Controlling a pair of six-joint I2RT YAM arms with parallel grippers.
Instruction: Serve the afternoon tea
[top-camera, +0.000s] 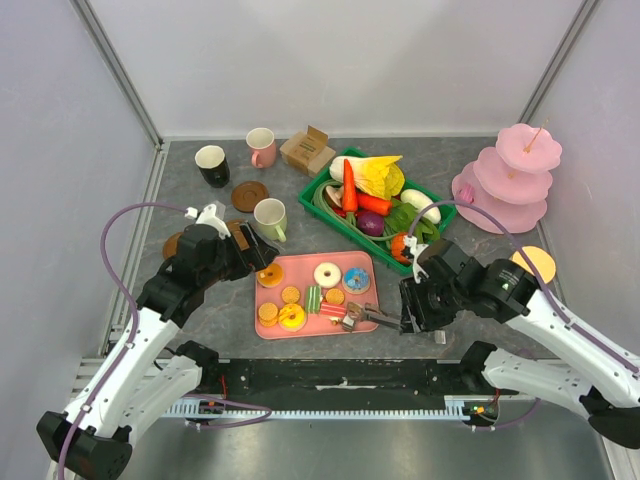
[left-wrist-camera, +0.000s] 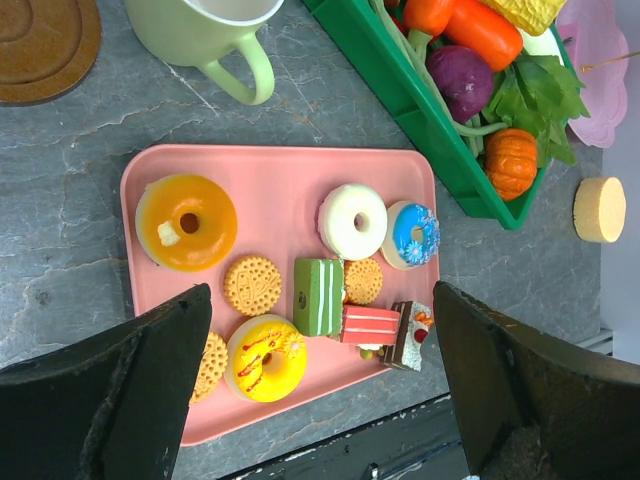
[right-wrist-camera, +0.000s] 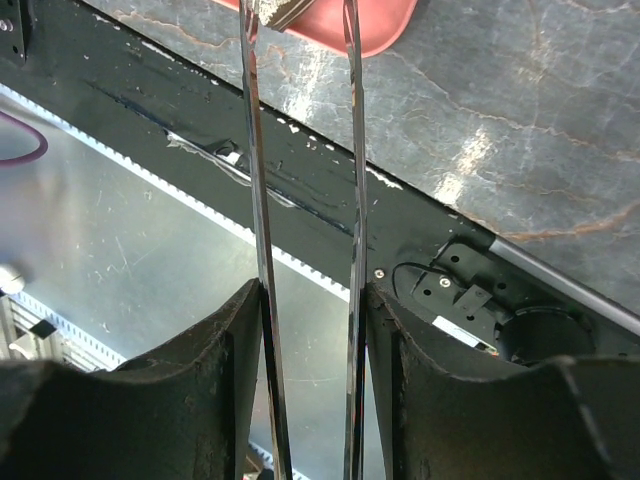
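A pink tray (top-camera: 300, 263) holds iced donuts, round biscuits (left-wrist-camera: 252, 285) and striped cake slices (left-wrist-camera: 318, 296). My left gripper (left-wrist-camera: 320, 300) hangs open above the tray's back left corner, its fingers on either side of the sweets and holding nothing. My right gripper (top-camera: 408, 308) holds metal tongs (top-camera: 372, 317). The tongs' tips reach the brown cake slice (left-wrist-camera: 410, 335) at the tray's near right corner. In the right wrist view the tongs' arms (right-wrist-camera: 255, 200) press against both fingers. Black (top-camera: 212, 165), pink (top-camera: 261, 147) and pale-green (top-camera: 270, 218) mugs stand behind the tray.
A green basket (top-camera: 425, 205) of toy vegetables sits behind and right of the tray. A pink tiered stand (top-camera: 505, 180) is at the far right, with a yellow disc (top-camera: 533, 264) near it. A cardboard box (top-camera: 307, 150) and a brown coaster (top-camera: 250, 195) lie near the mugs.
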